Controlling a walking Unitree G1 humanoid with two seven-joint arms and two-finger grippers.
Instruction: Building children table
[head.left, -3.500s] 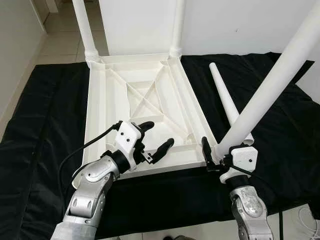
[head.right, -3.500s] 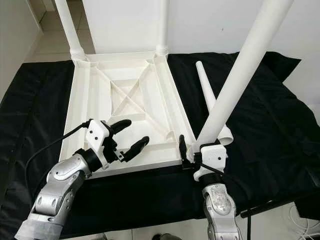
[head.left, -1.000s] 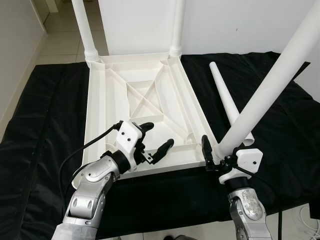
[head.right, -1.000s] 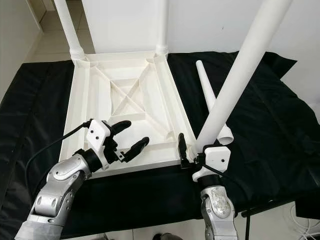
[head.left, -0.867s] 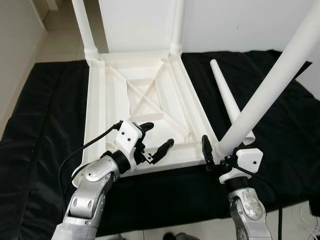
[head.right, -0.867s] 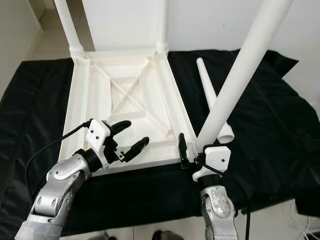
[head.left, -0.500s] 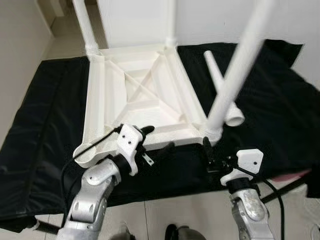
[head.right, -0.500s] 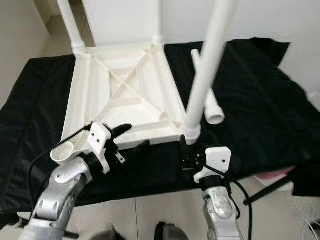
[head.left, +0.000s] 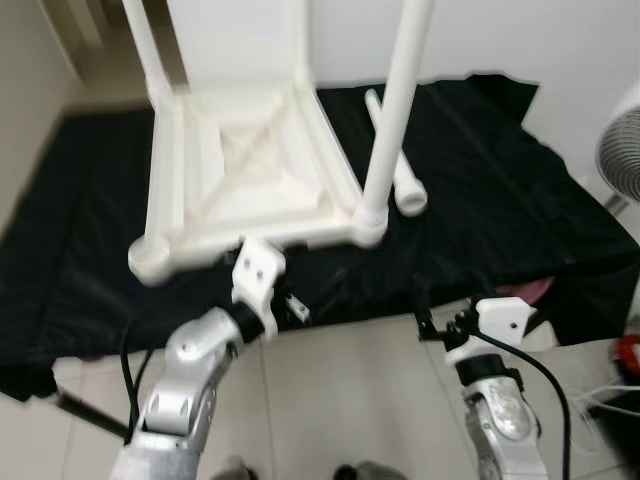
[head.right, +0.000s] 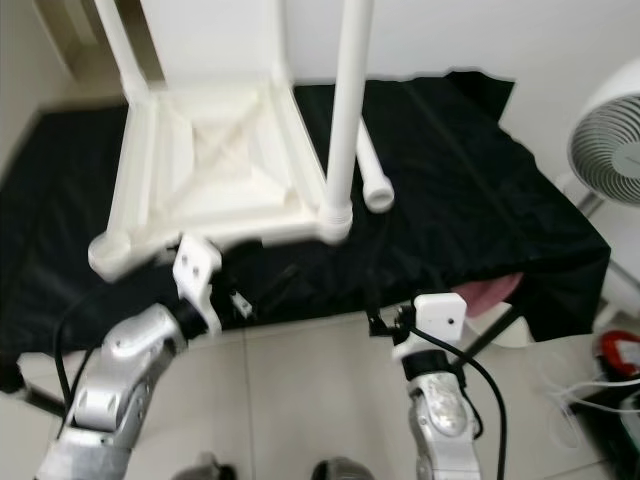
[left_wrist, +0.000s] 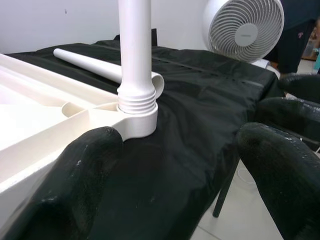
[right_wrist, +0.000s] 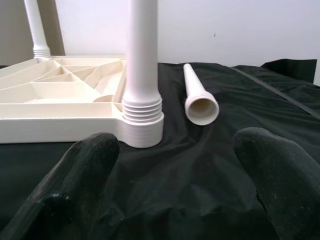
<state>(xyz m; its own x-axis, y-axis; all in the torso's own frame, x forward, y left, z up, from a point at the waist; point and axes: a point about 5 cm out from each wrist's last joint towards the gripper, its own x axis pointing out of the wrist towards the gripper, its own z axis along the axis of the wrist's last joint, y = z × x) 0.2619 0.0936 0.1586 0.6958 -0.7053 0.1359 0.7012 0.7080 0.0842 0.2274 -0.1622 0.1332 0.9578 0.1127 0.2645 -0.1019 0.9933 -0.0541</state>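
Note:
The white table top (head.left: 250, 170) lies upside down on a black cloth (head.left: 470, 170). Two legs stand at its far corners. A third leg (head.left: 395, 110) stands upright in the near right socket (right_wrist: 143, 127). The near left socket (head.left: 150, 262) is empty. A loose leg (head.left: 392, 150) lies on the cloth to the right. My left gripper (head.left: 320, 290) hovers open at the cloth's front edge, holding nothing. My right gripper (head.left: 430, 322) is open too, lower and to the right, over the tiled floor.
A white fan (head.left: 620, 150) stands at the right, past the cloth. Something pink (head.left: 535, 290) shows under the cloth's near right corner, and white cables (head.right: 575, 400) lie on the floor. Pale floor tiles (head.left: 350, 400) stretch in front of the cloth.
The right gripper has let go of the leg, which now stands upright in the near right socket. The view has backed away, and both grippers are off the table.

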